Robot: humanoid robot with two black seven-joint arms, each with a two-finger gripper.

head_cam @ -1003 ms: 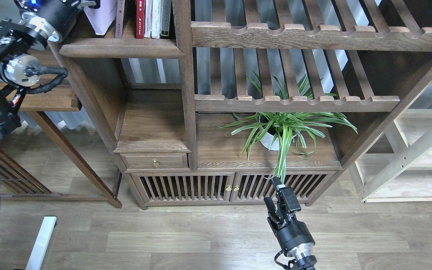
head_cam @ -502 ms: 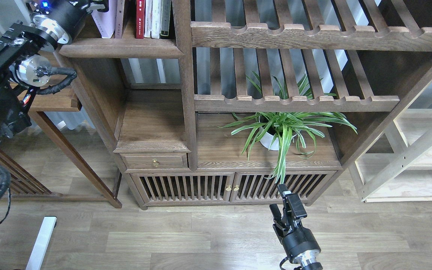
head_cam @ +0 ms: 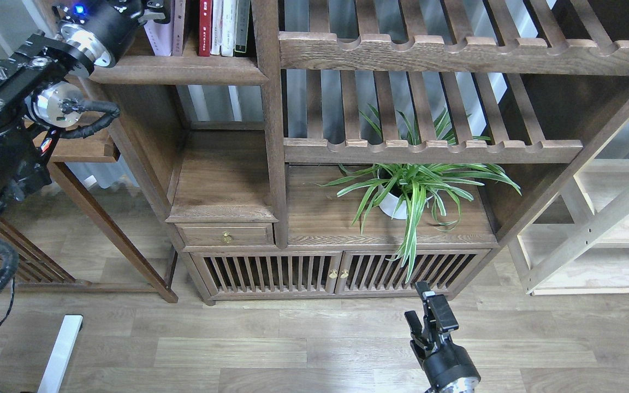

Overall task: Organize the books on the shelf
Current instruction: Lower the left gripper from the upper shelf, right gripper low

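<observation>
Books stand upright on the shelf (head_cam: pixel 178 70) at top left, spines forward. Left gripper (head_cam: pixel 153 6) sits at the lavender-white book (head_cam: pixel 160 34), the leftmost volume, whose long axis runs vertically; finger opening cannot be determined, being cropped at the frame edge. Red book (head_cam: pixel 205 27) stands further right. Right gripper (head_cam: pixel 428 322) hangs low over the floor, fingers parted, empty, well apart from the shelf.

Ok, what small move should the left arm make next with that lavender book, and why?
Probably nudge the lavender book a bit further right. The left gripper is against it at the shelf, and a dark sliver of gap seems to separate it from the upright books.
</observation>
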